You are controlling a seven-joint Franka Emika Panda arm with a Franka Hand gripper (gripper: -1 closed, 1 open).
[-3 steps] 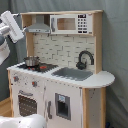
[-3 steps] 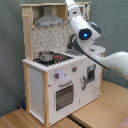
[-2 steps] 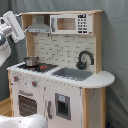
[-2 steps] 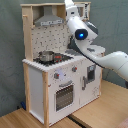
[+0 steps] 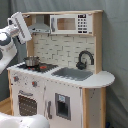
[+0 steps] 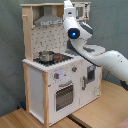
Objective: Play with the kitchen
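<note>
Gripper [image 5: 21,24]: white end of the Franka arm, raised high at the first exterior view's left, level with the grey range hood [image 5: 39,28]. We cannot tell from either view how it is set. In the second exterior view it [image 6: 68,6] sits at the top of the frame, in front of the upper shelf.

Arm: white jointed arm [image 6: 100,54] with a blue glowing ring, reaching in from the second exterior view's right and rising in front of the sink.

Kitchen: tall white and light-wood toy play kitchen [image 5: 60,95], upright, filling most of both exterior views. We log it below and beside the gripper; the gripper is up by the hood end, well above the worktop. In the second exterior view the kitchen [image 6: 47,85] stands on a wooden tabletop [image 6: 20,120].

Fittings noted:
- small metal pot [image 5: 31,61] on the black stove top, under the hood; also seen in the second exterior view [image 6: 46,55].
- grey rectangular sink [image 5: 74,73], set in the white worktop beside the stove.
- black curved faucet [image 5: 84,59], behind the sink.
- white microwave [image 5: 71,23] on the upper shelf.
- oven door with dark window [image 5: 26,105], below the stove; in the second exterior view [image 6: 64,96].
- white tiled backsplash [image 5: 57,49], behind stove and sink.
</note>
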